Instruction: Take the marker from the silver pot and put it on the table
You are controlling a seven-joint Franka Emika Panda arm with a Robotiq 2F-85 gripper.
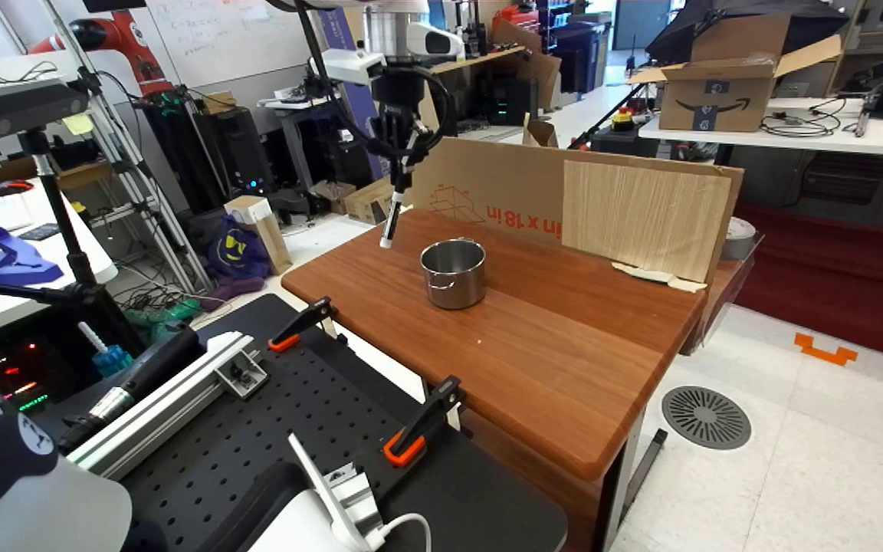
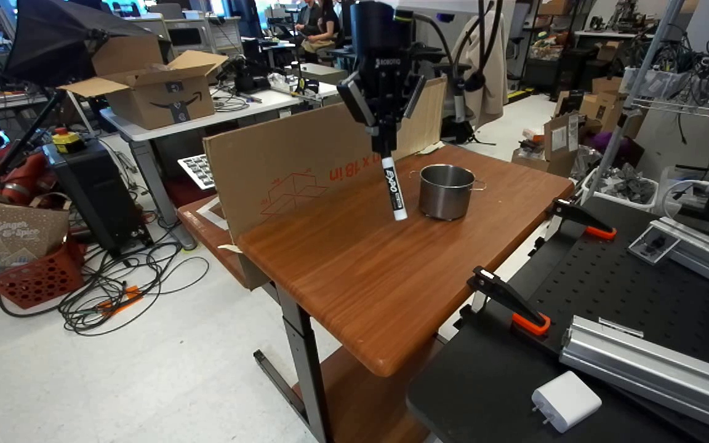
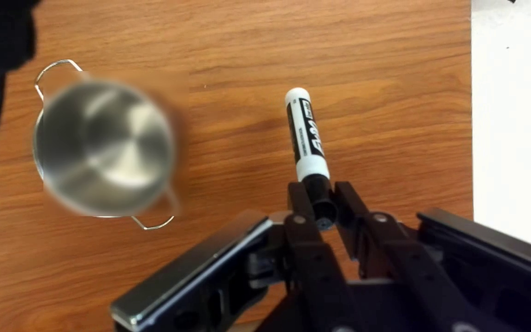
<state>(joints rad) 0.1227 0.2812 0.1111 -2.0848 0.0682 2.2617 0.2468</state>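
Jaws are closed on the Expo marker [image 3: 310, 136], one on each side of its black end, so the grip is at the top of the stick. From there the rest of it hangs down, under the jaws. It does not hang quite straight. In both exterior views it leans a bit, with the plain white tip lowest. In the wrist view that tip points away from the jaws, toward the top.

The silver pot [image 2: 445, 195] is near it, standing on the table [image 1: 564, 353]. The marker is outside the pot and not touching it. In the wrist view the pot is on the left and an edge of the table is on the right, with the marker over the wood between them. The tip looks to be up in the air, apart from the wood, but how high is hard to tell.

So taking it out seems done, and putting it down is left. My guess is that the next move goes mostly straight down. The white tip should touch first. Since the marker stands nearly on end, it will likely flop over when the jaws let go. It is round, so it might roll to the pot or off the edge.
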